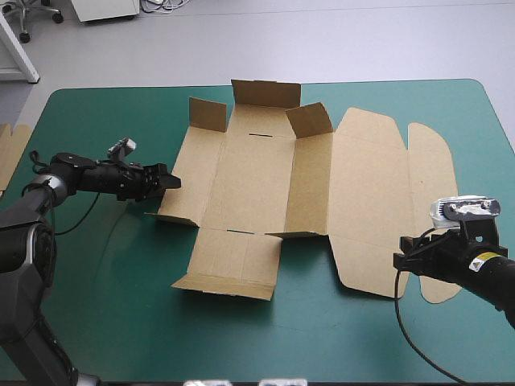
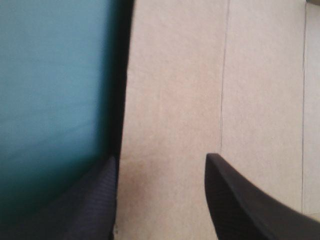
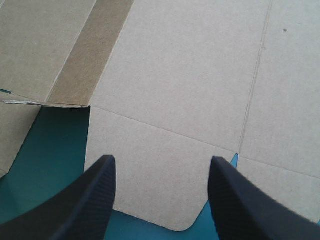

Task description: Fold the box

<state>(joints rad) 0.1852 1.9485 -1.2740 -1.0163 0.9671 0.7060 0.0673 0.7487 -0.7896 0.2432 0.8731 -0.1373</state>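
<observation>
Your biggest risk is the whole box [image 1: 257,185] sliding on the table [image 1: 113,322]. It lies as a nearly flat sheet mid-table, slightly towards the far edge, and nothing pins it. If one arm pushes on its own, the sheet will likely skate or turn instead of bending at a crease.

Next is the left side panel. The left gripper [image 1: 165,181] has its jaws spread across that panel's outer edge, one finger over the cover and one over the board. If it closes too shallow, the edge may slip out. If it lifts too fast, the panel could bow away from its score line.

The smallest risk is the rounded tab [image 3: 150,200] on the lid's near side. The right gripper [image 1: 400,261] also has its jaws spread, with the tab just ahead between them. Driving in low could shove or crumple the tab.

Counted:
- One table.
- One box.
- One strip of spare board [image 1: 10,153] at the table's left edge.
- Two grippers.
- Three small flaps [image 1: 265,92] standing up along the far side.
</observation>
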